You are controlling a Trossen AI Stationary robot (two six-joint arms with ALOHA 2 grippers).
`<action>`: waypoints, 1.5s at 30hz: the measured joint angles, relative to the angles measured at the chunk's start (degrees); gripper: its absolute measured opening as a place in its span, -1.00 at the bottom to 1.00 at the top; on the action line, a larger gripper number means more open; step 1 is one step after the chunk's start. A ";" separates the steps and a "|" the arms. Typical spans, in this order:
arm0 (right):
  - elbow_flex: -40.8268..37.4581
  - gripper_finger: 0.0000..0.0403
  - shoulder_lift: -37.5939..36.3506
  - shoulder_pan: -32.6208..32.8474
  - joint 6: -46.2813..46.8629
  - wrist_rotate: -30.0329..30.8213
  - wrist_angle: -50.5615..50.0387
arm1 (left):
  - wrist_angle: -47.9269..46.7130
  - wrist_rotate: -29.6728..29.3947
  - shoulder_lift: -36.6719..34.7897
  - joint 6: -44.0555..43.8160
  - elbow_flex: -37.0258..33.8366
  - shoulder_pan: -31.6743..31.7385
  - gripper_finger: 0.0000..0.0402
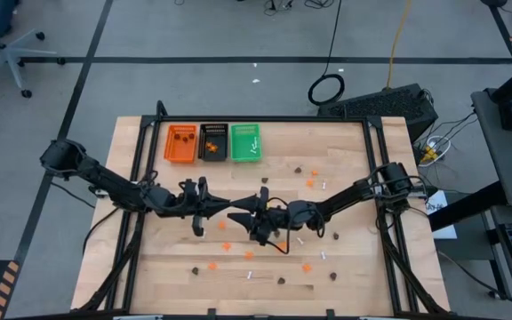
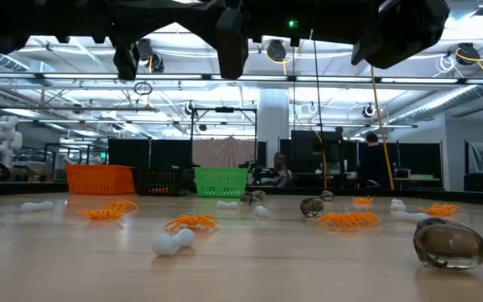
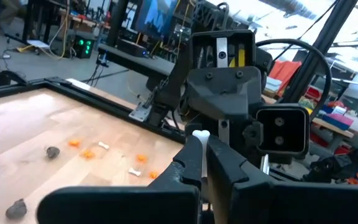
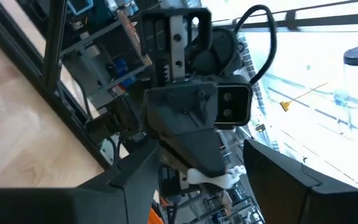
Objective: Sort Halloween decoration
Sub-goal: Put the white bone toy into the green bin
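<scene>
Bones, orange blobs point(image 2: 193, 222) and dark blobs point(image 2: 449, 244) lie scattered over the table point(image 1: 345, 142), so most sorting remains. Mid-table, the left gripper point(image 3: 202, 163) is clamped on a white bone point(image 3: 201, 144), facing the right gripper point(image 4: 219, 165), whose fingers stand apart around it. Beyond, the orange tray point(image 1: 181, 143), black tray point(image 1: 212, 142) and green tray point(image 1: 245, 142) hold few pieces; exact counts are unreadable.

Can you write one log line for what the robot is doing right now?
left claw: shut on bone | right claw: open, facing it mid-table | trays: far edge
</scene>
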 joint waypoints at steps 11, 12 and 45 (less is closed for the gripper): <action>0.55 0.04 0.00 -0.22 -1.66 0.10 -2.62 | 11.23 0.22 8.72 0.00 0.00 -0.32 -0.97; 0.55 0.03 0.00 -0.22 -1.69 0.12 -2.62 | 12.10 0.27 9.28 0.00 0.01 -0.40 -0.97; 0.44 -0.55 0.04 -0.13 -1.12 0.15 -5.20 | 10.73 1.15 10.95 -0.13 0.04 -2.20 -0.97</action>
